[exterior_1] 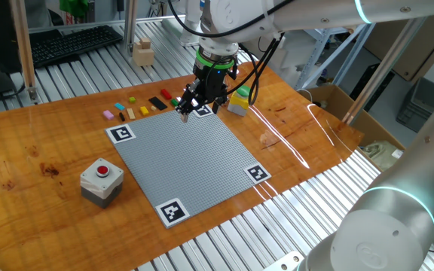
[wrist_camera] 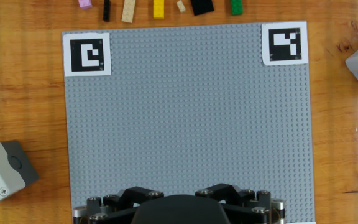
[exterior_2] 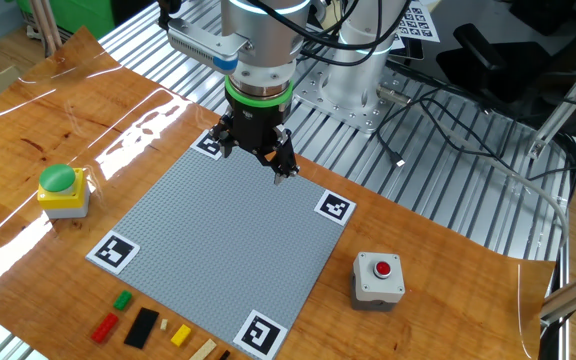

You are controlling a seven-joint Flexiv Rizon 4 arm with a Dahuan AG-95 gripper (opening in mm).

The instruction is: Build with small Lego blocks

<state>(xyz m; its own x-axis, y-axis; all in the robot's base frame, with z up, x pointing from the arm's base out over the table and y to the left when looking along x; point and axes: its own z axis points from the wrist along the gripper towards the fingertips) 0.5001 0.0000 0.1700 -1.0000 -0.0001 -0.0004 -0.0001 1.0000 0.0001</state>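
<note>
The robot's black two-finger claw (exterior_1: 194, 110) hangs pointing straight down over the middle of the square grey studded baseplate (exterior_1: 191, 154), between its black-and-white corner markers. Its fingers stand spread wide with nothing between them.

The small Lego blocks (exterior_1: 138, 108) lie in a loose row on the glossy wooden table (exterior_1: 44, 143), just beyond one edge of the baseplate and off it. In the hand view the row runs along the top: a pink brick (wrist_camera: 84, 4), a thin black one (wrist_camera: 106, 9), a tan one (wrist_camera: 128, 10), a yellow one (wrist_camera: 159, 8), a small tan piece (wrist_camera: 181, 6), a wider black piece (wrist_camera: 202, 6) and a green one (wrist_camera: 236, 7). A red brick (exterior_2: 105, 327) shows at the end of the row in the other fixed view.

A grey box with a red push-button (exterior_1: 101, 181) sits beside the baseplate, and a yellow box with a green button (exterior_2: 62, 190) sits on the opposite side.
</note>
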